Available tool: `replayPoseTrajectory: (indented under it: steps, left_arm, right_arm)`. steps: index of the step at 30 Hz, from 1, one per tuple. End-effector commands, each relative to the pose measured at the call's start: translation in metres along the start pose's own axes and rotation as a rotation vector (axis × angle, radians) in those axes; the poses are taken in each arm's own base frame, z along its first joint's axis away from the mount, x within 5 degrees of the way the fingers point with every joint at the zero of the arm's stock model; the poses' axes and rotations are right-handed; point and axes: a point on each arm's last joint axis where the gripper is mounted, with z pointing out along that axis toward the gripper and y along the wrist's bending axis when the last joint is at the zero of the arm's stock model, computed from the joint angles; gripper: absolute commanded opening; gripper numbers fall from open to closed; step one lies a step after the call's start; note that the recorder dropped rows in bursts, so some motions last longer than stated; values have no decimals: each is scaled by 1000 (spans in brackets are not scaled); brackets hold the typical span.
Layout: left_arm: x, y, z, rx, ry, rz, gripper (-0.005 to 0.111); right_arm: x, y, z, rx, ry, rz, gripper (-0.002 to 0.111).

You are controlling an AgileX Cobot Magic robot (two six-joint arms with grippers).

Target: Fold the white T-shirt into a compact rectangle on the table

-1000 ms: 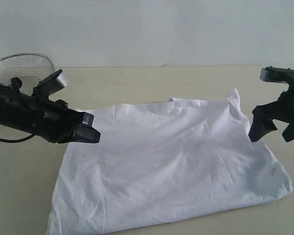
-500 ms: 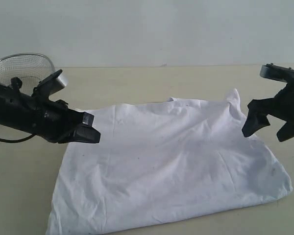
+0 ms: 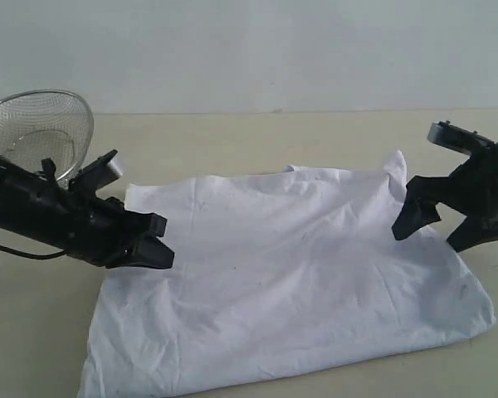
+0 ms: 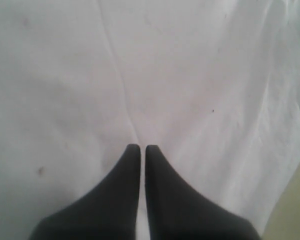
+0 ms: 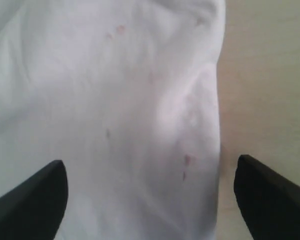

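While it lies spread out across the middle of the table (image 3: 232, 137), the white T-shirt (image 3: 290, 274) shows a plain white face with soft creases and a few faint dark specks. Its near edge runs close to the table's front. In the right wrist view, small reddish marks show faintly through the cloth.

At the shirt's left edge sits the left gripper (image 3: 162, 253), its jaws pressed together with nothing between them. Its wrist view shows the two dark fingertips (image 4: 132, 155) side by side over white fabric, with a crease running away from them. Whether they touch the cloth I cannot tell.

Over the shirt's far right corner hangs the right gripper (image 3: 427, 239), its jaws spread wide and holding nothing. One finger (image 5: 35, 200) stands over the fabric and the other over bare beige tabletop just beside the shirt's edge.

A round wire-mesh basket (image 3: 33, 128) rests at the table's far left, behind the left arm and apart from the shirt.
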Motion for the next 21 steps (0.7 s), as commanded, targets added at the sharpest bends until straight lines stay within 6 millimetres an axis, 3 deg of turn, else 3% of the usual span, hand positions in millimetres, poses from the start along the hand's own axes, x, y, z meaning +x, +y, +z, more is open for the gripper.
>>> replayPoseTrajectory:
  steps: [1, 12, 14, 21]
  left_arm:
    - [-2, 2, 4, 14, -11, -3, 5]
    - [-4, 1, 4, 35, -20, 3, 5]
    - [-4, 0, 4, 38, -20, 2, 5]
    - [-4, 0, 4, 42, -18, 3, 5]
  right_arm:
    - [0, -3, 8, -32, 18, 2, 81]
    - [4, 10, 47, -99, 117, -48, 79]
    - [4, 13, 49, -96, 119, -59, 70]
    - [0, 12, 51, -60, 74, -65, 22]
